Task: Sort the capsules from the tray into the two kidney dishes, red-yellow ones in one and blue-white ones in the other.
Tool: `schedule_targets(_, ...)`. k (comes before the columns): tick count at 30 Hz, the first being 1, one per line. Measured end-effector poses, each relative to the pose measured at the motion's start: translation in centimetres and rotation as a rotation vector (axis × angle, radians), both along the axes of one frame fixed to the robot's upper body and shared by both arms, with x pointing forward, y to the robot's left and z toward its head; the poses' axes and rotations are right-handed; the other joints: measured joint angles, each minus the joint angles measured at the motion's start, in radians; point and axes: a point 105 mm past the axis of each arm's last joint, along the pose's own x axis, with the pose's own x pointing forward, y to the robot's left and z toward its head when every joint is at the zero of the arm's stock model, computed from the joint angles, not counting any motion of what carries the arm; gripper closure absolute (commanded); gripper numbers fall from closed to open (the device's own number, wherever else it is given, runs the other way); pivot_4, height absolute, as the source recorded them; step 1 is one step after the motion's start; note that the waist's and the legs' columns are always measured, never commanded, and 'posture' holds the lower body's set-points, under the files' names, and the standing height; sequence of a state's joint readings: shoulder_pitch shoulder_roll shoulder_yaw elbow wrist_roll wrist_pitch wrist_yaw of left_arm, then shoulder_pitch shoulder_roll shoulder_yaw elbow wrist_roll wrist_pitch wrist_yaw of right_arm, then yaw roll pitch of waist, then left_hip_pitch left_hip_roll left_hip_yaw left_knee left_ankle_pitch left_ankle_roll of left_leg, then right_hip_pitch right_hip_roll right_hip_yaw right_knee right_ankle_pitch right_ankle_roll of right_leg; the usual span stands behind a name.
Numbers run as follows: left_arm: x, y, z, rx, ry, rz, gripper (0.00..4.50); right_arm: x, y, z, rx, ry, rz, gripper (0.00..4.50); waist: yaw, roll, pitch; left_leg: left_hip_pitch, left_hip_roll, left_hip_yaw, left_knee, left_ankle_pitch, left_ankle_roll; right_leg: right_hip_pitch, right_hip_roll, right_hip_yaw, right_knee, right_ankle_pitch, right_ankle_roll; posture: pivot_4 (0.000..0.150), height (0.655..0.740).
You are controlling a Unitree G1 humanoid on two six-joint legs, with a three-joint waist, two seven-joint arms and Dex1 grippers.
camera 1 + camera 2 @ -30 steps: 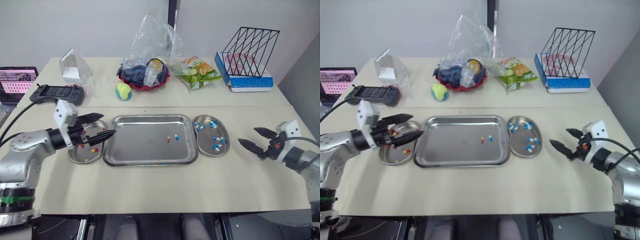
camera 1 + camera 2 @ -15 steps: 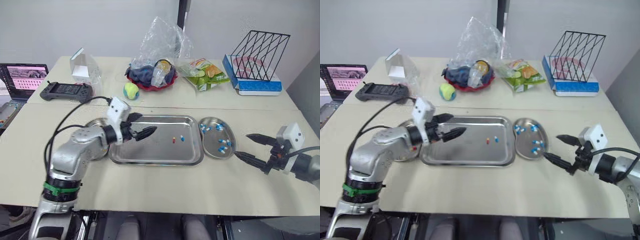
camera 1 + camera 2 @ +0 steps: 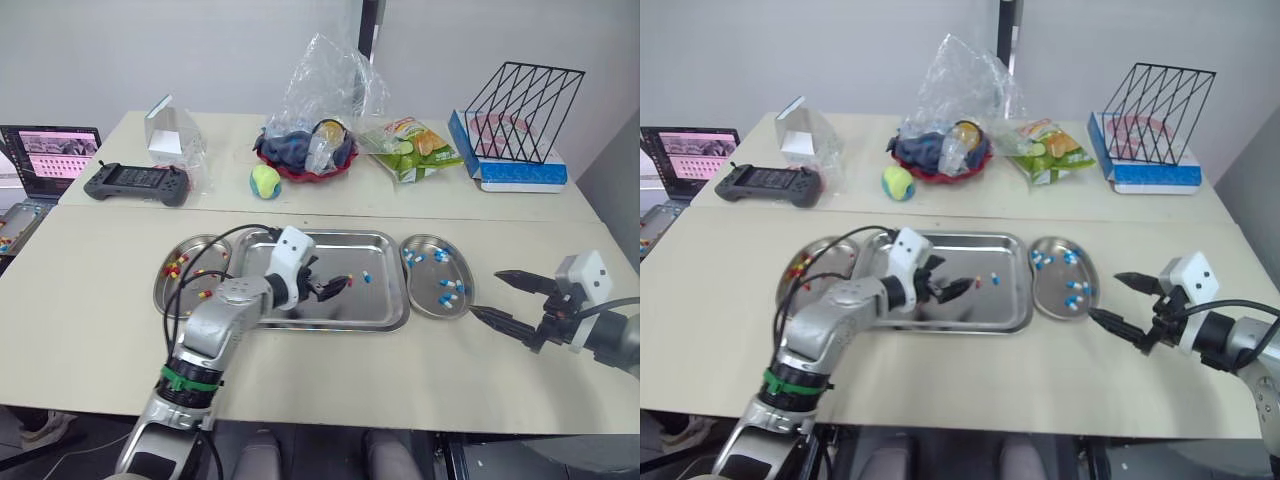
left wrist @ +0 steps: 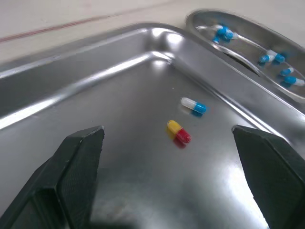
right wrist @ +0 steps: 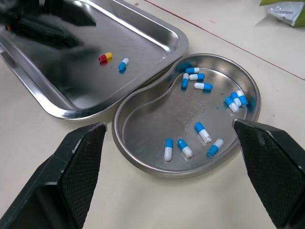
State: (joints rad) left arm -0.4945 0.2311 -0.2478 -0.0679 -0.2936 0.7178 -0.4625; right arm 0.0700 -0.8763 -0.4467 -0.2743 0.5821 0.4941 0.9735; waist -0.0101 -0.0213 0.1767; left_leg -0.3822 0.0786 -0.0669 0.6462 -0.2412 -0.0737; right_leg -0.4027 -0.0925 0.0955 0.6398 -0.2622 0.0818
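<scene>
Red-and-yellow capsule (image 4: 178, 132), lying on the floor of the rectangular steel tray (image 3: 375, 308), toward its right end, just beside one blue-and-white capsule (image 4: 193, 106) but not touching it. Hovering low over that tray, the left gripper (image 3: 330, 284), gaping wide and clasping nothing, pointing toward the two loose capsules; in the left wrist view, framing the pair between its two black fingers.

Sitting against the tray's left end, the left steel kidney dish (image 3: 163, 290), holding several red-and-yellow capsules (image 3: 177, 266). Sitting against the tray's right end, the right steel kidney dish (image 5: 147, 119), holding about ten blue-and-white capsules (image 5: 203, 86), scattered mostly along its far and right sides.

Hanging just above the beige table (image 3: 400, 380) to the right of that dish, the right gripper (image 3: 485, 292), also spreading wide and carrying nothing, aiming back toward the dish and standing apart from it.

Resting along the far side of the table, well apart from the tray: a black game controller (image 3: 135, 183), a yellow-green tennis ball (image 3: 264, 180), a red bowl under a crumpled clear plastic bag (image 3: 325, 85), a green snack packet (image 3: 415, 145) and a black wire rack (image 3: 520, 100).
</scene>
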Motion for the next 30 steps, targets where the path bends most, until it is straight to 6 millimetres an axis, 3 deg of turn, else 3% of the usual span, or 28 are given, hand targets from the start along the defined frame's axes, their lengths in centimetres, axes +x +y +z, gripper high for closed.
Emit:
schedule_targets(14,0.8,-1.4,-0.8,0.086,-0.038,0.057,0.0,-0.1,0.0,0.1,0.002,0.0,-0.02,0.04,-0.001,0.0,0.0,0.0,-0.001,-0.001,0.0,0.0,0.0,0.001,0.0,0.0,0.0,0.0,0.0,0.15,0.738)
schedule_targets(17,0.9,-1.5,-0.8,0.094,-0.042,0.072,0.79,-0.1,-0.1,0.1,0.002,-0.002,-0.028,0.0,-0.001,0.0,0.0,0.0,-0.001,-0.001,0.0,0.0,0.0,0.001,0.0,0.0,0.0,0.0,0.0,0.15,0.738)
schedule_targets(27,1.2,-2.0,-0.9,0.111,-0.045,0.088,4.2,0.1,-0.1,0.2,0.004,0.002,-0.035,0.0,-0.002,0.0,0.0,0.0,-0.001,-0.001,0.0,0.0,0.0,0.001,0.0,0.0,0.0,0.0,0.001,0.15,0.738)
schedule_targets(28,1.3,-1.9,-0.9,0.116,-0.046,0.089,4.48,0.1,-0.1,0.2,0.005,0.001,-0.034,0.0,-0.002,0.0,0.0,0.0,-0.001,-0.001,0.0,0.0,0.0,0.001,0.0,0.0,0.0,0.0,0.001,0.15,0.738)
schedule_targets(30,1.3,-1.5,-0.9,0.126,-0.051,0.089,4.48,0.1,-0.1,0.3,0.005,0.001,-0.032,0.0,-0.002,0.0,0.0,0.0,-0.001,-0.001,0.0,0.0,0.0,0.001,0.0,0.0,0.0,0.0,0.001,0.15,0.738)
